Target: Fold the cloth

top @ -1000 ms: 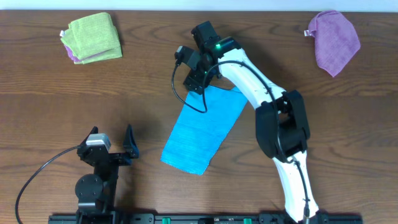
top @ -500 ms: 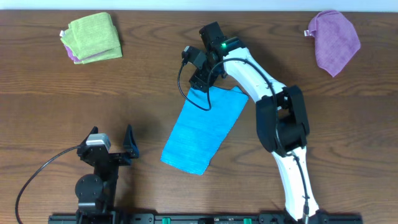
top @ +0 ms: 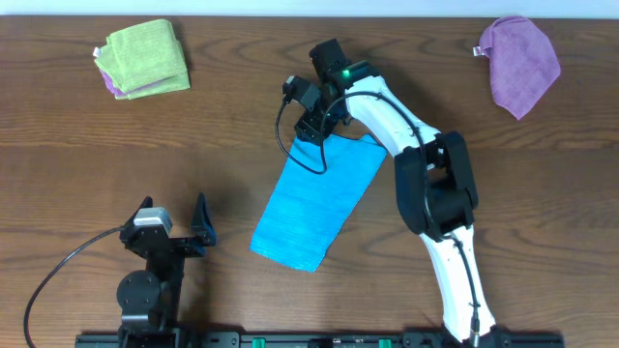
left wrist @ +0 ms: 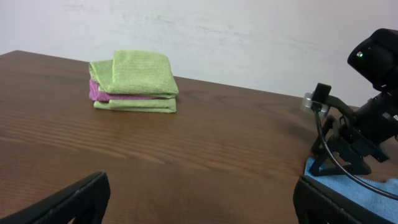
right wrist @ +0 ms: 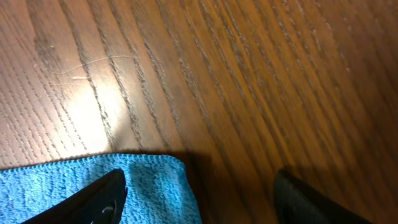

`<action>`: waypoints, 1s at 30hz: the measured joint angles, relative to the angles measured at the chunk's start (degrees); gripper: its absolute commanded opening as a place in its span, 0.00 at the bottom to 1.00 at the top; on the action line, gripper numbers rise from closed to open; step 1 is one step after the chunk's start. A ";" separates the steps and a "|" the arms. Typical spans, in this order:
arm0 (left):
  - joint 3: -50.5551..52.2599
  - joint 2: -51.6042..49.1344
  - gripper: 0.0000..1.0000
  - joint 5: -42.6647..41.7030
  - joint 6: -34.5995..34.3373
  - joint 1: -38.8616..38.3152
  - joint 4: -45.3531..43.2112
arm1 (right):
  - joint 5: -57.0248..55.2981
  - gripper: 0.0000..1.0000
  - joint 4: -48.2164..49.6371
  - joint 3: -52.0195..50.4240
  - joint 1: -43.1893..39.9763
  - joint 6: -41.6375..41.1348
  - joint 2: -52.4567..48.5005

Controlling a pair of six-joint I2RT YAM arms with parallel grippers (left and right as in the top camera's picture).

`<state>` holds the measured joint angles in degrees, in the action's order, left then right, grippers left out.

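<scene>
Bright sky-blue textured fabric cloth (top: 317, 201) lies flat and unfolded near the middle of the dark wooden desk (top: 87, 155), a long rectangle set on a diagonal. Right tool (right wrist: 199, 190) sits low over the cloth's far end. Fingers spread, nothing pinched; one finger (right wrist: 102, 198) over the blue corner, the other over bare wood. Left tool (left wrist: 200, 190) at the near edge, well apart from the cloth, fingers spread wide and holding nothing. Lime-green folded cloth (top: 145, 60) at the far left corner, a purple layer showing in the stack. Crumpled purple cloth (top: 520, 60) at the far right.
</scene>
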<state>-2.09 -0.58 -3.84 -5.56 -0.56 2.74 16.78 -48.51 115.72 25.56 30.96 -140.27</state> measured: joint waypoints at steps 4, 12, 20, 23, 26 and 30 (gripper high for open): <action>0.00 0.00 0.95 0.00 0.00 0.00 0.00 | 1.11 0.72 0.04 0.00 0.00 -0.37 -0.11; 0.00 0.00 0.95 0.00 0.02 0.00 0.02 | 1.99 0.55 0.44 0.04 0.00 -0.85 -0.55; 0.00 0.00 0.95 0.00 0.02 0.00 0.00 | 2.73 0.01 0.09 0.07 0.00 -2.89 -0.90; 0.00 0.00 0.95 0.00 0.00 0.00 0.02 | 2.29 0.01 -0.04 0.28 -0.02 -4.52 -0.90; 0.00 0.00 0.95 0.00 0.02 0.00 0.00 | -1.29 0.01 -0.44 2.34 -0.20 -7.06 -1.42; 0.00 0.00 0.95 0.00 0.00 0.00 0.02 | -8.00 0.01 -0.20 9.46 -1.57 -11.28 -2.73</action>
<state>-2.09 -0.58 -3.84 -5.56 -0.56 2.76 8.78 -48.71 125.19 23.99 19.68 -143.00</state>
